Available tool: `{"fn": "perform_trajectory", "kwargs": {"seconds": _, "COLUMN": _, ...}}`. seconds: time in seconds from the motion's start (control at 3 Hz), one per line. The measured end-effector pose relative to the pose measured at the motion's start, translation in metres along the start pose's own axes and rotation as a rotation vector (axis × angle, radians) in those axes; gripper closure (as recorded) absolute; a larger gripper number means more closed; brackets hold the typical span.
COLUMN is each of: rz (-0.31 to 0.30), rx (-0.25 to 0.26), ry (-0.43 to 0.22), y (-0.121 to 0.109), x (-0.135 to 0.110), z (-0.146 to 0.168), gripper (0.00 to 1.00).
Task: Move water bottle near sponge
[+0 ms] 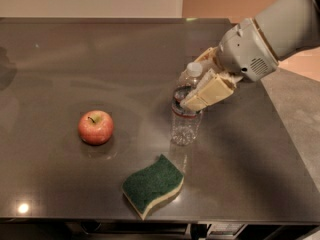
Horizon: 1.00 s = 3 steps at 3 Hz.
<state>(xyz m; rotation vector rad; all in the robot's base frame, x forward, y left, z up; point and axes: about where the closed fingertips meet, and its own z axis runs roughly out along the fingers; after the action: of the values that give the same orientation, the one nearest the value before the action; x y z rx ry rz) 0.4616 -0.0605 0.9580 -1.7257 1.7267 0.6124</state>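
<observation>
The water bottle (184, 116) is a small clear ribbed bottle with a white cap and a red and dark label band. It stands upright on the dark table, right of centre. My gripper (198, 86) reaches in from the upper right and is shut on the bottle's upper part, with one cream finger (206, 94) across the front of it. The sponge (153, 185), dark green over pale yellow and wavy, lies near the front edge, just below and left of the bottle with a small gap between them.
A red apple (95, 127) sits on the table (75, 64) to the left of the bottle. The table's front edge runs just below the sponge, and its right edge slants behind my arm. A lighter grey counter (300, 114) lies to the right.
</observation>
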Motion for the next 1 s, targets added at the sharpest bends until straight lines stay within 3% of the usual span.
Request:
{"fn": "perform_trajectory", "kwargs": {"seconds": 0.33, "rz": -0.016, "rx": -0.013, "ry": -0.025, "y": 0.015, "x": 0.0, "z": -0.001, "gripper": 1.0}}
{"fn": "perform_trajectory", "kwargs": {"seconds": 0.67, "rz": -0.023, "rx": -0.021, "ry": -0.035, "y": 0.026, "x": 0.0, "z": -0.002, "gripper": 0.85}}
{"fn": "perform_trajectory", "kwargs": {"seconds": 1.0, "rz": -0.028, "rx": -0.031, "ry": -0.024, "y": 0.033, "x": 0.003, "z": 0.001, "gripper": 0.61}}
